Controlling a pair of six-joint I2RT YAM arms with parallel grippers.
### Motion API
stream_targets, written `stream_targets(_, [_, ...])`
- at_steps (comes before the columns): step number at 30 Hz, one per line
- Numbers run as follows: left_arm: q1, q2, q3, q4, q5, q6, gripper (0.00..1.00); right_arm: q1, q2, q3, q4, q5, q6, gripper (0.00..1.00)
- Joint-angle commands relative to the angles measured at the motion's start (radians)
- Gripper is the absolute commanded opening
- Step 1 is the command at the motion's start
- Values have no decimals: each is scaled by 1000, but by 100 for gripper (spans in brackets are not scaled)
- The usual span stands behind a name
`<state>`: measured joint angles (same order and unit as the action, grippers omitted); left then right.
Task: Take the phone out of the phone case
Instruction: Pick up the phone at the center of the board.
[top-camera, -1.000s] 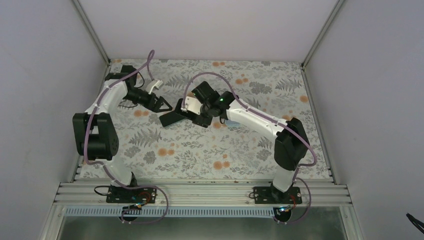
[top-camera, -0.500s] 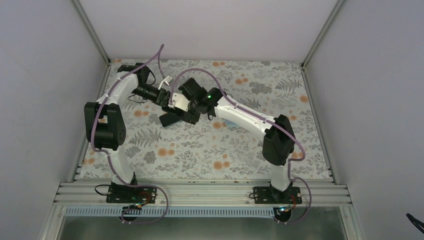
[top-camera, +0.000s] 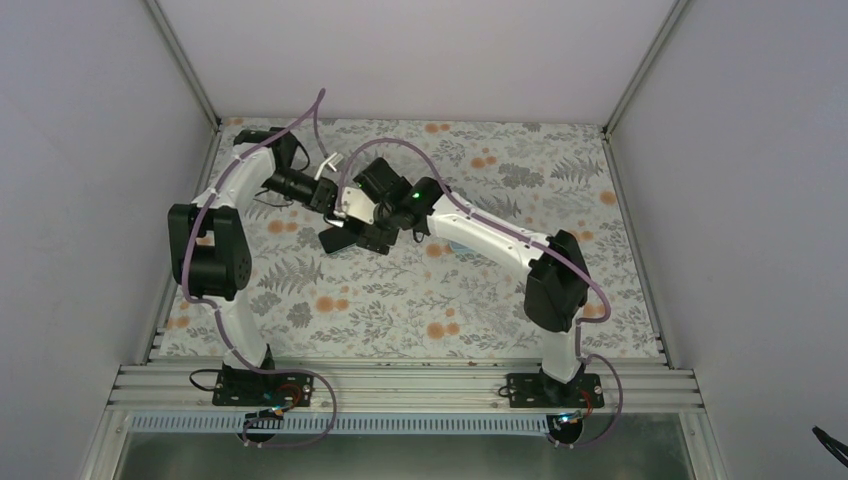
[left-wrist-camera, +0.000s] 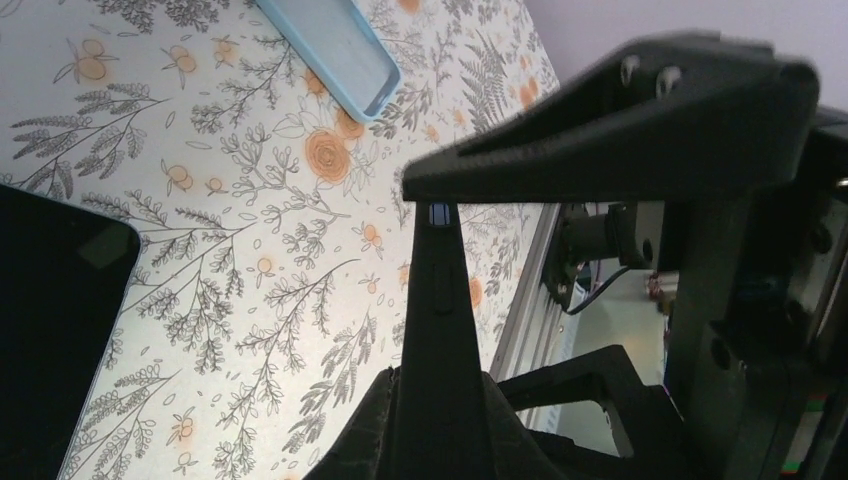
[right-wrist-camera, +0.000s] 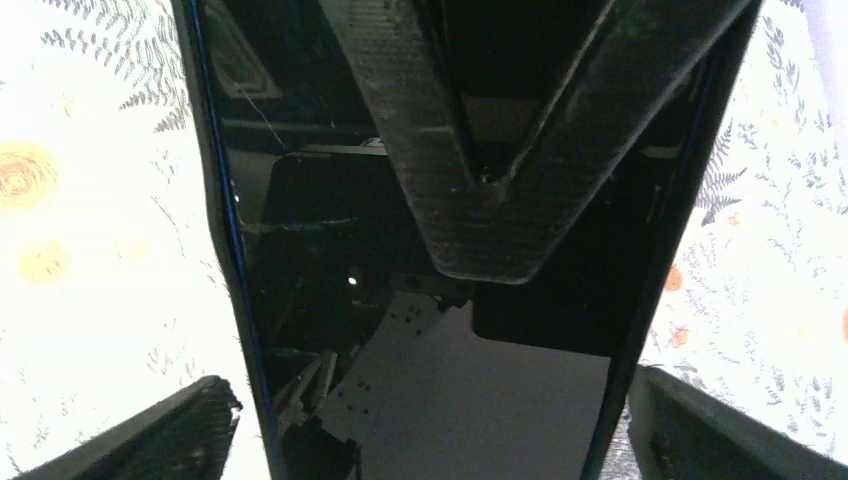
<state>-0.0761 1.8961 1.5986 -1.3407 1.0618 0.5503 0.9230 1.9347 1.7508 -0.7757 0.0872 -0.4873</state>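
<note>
A black phone (right-wrist-camera: 330, 230) hangs above the table between my two grippers. My left gripper (left-wrist-camera: 440, 400) is shut on its far end. It shows edge-on (left-wrist-camera: 440, 300) in the left wrist view, and one left finger (right-wrist-camera: 480, 170) lies across the screen. My right gripper (right-wrist-camera: 440, 430) is open, with its fingers (right-wrist-camera: 180, 430) standing off either long edge. The phone case (left-wrist-camera: 330, 45), a pale-blue empty shell, lies hollow side up on the floral table (left-wrist-camera: 250, 250). From above, the left gripper (top-camera: 338, 207) and right gripper (top-camera: 360, 228) meet at the table's back left.
A black slab with a rounded corner (left-wrist-camera: 50, 330) shows at the left of the left wrist view. From above, a dark slab with a pale-blue lower edge (top-camera: 332, 242) sits just below the grippers. The aluminium rail (top-camera: 400, 385) runs along the near edge, and grey walls enclose the table.
My left arm swung right to meet the right gripper, and its jaws closed on the phone. The right arm shifted slightly left and its jaws widened.
</note>
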Motion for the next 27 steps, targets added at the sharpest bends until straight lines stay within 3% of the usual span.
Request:
stream_targets(1, [-24,-39,31,-17,23,104,2,-19,-52,-18,-19,-53,-6,100])
stream_targets(10, [-72,-252,-3,-17,-216,361,2,-183,-148,-75,-291,-520,-205,100])
stream_targets(19, [-218,-368,-57,-18,-288,364,2,-238,-72,-22,-341,-599,-235,98])
stream_targets(27, [-267,-397,-25,-18,-302,333,2,-278,-31,4,-359,-647,-272,96])
